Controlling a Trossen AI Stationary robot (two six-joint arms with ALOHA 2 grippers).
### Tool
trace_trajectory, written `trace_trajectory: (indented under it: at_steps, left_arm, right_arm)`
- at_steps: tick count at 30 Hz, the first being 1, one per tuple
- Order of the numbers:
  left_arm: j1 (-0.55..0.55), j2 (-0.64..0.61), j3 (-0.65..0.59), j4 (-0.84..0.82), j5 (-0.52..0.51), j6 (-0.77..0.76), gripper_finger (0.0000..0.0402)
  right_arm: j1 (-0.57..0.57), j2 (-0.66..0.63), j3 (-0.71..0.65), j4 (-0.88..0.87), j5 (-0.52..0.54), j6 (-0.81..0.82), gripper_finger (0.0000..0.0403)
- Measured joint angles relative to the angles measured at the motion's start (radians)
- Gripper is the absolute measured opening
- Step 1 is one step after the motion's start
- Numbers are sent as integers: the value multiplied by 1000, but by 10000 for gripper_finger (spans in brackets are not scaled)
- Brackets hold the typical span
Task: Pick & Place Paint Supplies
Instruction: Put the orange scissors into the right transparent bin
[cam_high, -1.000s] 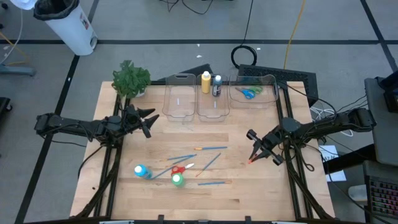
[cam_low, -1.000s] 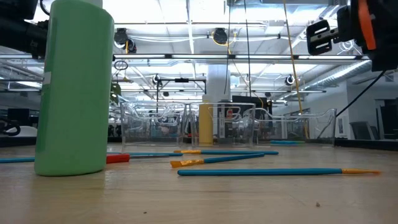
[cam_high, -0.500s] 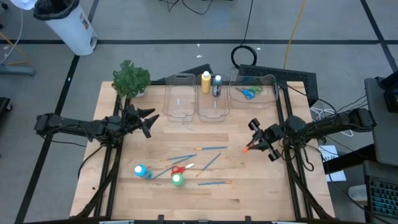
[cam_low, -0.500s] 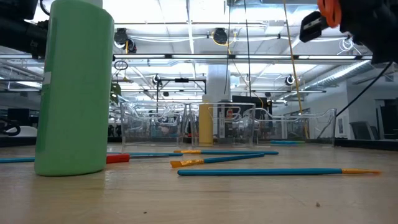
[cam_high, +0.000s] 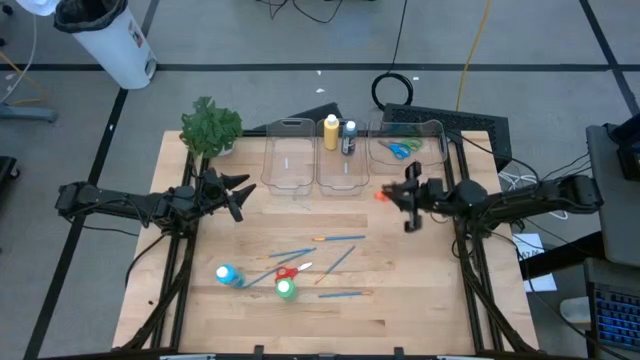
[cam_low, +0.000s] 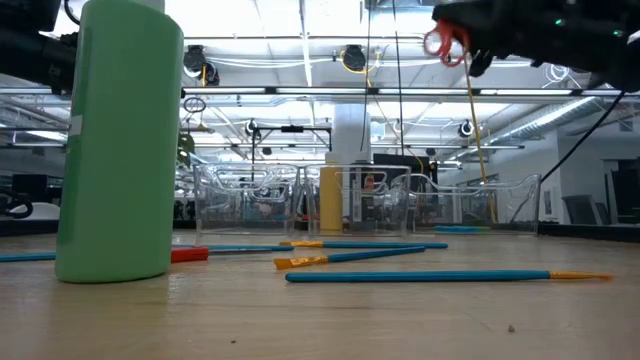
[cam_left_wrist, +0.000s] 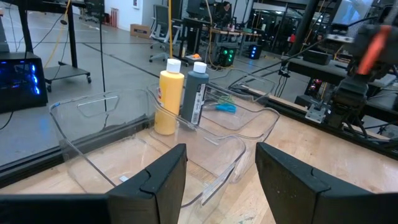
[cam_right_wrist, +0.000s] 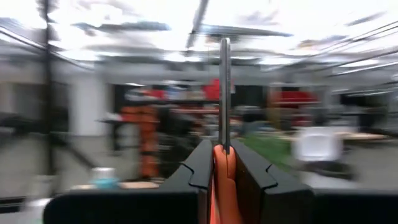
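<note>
My right gripper (cam_high: 392, 194) is shut on the orange-handled scissors (cam_high: 381, 194). It hangs in the air just near of the right clear bin (cam_high: 407, 148) and shows high up in the low view (cam_low: 455, 40). My left gripper (cam_high: 240, 195) waits open at the table's left, facing the bins (cam_left_wrist: 221, 180). A yellow bottle (cam_high: 331, 132) and a dark bottle (cam_high: 349, 137) stand at the middle bin's far end. Green-blue scissors (cam_high: 402, 150) lie in the right bin. A blue bottle (cam_high: 227, 274), a green bottle (cam_high: 286, 289), red scissors (cam_high: 287, 271) and blue brushes (cam_high: 340, 239) lie on the table. My right gripper pinches the scissors' orange handle part (cam_right_wrist: 222, 171) between its two fingers. The fingers point level toward the table's left. The thin metal blade (cam_right_wrist: 224, 93) sticks out edge-on from between the fingers, and the handle loops (cam_low: 443, 43) show at the fingertips. The scissors are lifted clear, high above the table.
Three clear bins stand in a row along the far edge, the left one (cam_high: 288, 160) and the middle one (cam_high: 342, 165) beside the right one. A leafy plant (cam_high: 210, 127) stands at the far left corner. Bare wood lies between the bins and the brushes.
My right gripper has risen and moved from the table's right middle toward the far edge and the right bin. Its fingers have swung from slanting toward the near side to pointing left. The orange scissors have gone along, held shut the whole time.
</note>
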Motion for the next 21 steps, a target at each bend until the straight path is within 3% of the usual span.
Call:
trace_trajectory:
  at_steps: [3,7,12,21]
  left_arm:
    - [0,0,0,0,0,0,198]
    - [0,0,0,0,0,0,198]
    - [0,0,0,0,0,0,198]
    - [0,0,0,0,0,0,198]
  right_arm:
    - [-43,23,17,-4,70,-82,22]
    - [-134,40,44,-63,46,-71,24]
    - [-297,85,64,-86,-106,33,21]
    - [-606,153,68,-125,-276,156,21]
